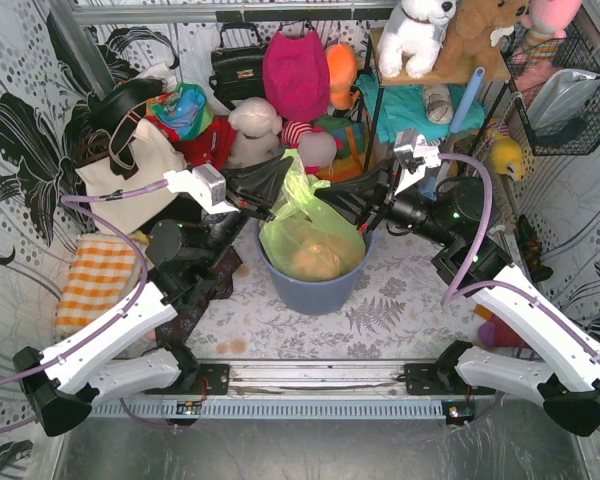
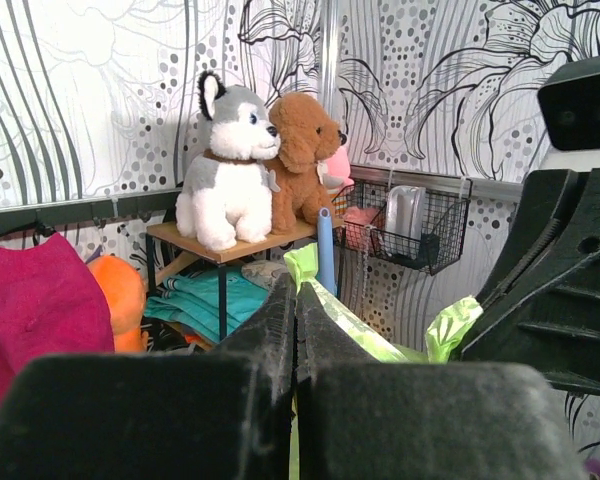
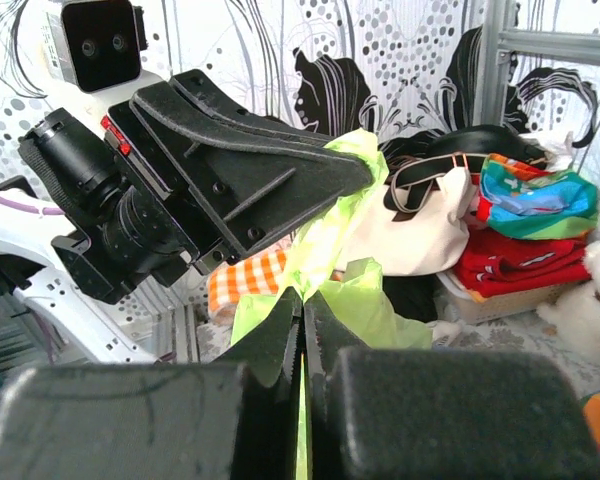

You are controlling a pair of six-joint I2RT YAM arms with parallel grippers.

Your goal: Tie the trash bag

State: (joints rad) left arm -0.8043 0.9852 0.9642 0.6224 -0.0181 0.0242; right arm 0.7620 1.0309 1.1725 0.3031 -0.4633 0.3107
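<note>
— What are the arms working over, and what is standing round them?
— A table [image 1: 410,300] covered in a grey leaf-print cloth, with black-and-white flowered walls closing it in. Beyond the left claw [image 2: 297,300] and the right claw [image 3: 302,310], a shelf [image 2: 260,244] is carrying plush toys [image 2: 230,170], and a magenta bag [image 1: 295,70] is hanging at the back. An orange checked cloth [image 1: 95,280] is lying outward of the left claw, nearer the arm bases.

— Where is the trash bag sitting?
— The trash bag [image 1: 310,235] is sitting in a blue-grey bin [image 1: 315,290], between the two claws and just below them. Its long axis is running upright. The mouth is pointing up, drawn into a thin peak beside the left claw's tip. Tan paper is showing through the lower half.

— What is the left claw doing?
— It is pressing its fingers together on a strip of the green film, which is trailing past the tips toward the right claw.

— And the right claw?
— It is pinching a green strip too, fingers pressed together, the film climbing from its tips to the left claw opposite.

— How are the arms posing?
— Both are reaching forward from the near edge, elbows bent and forearms angling inward, so the claws are facing each other across the bin.
</note>
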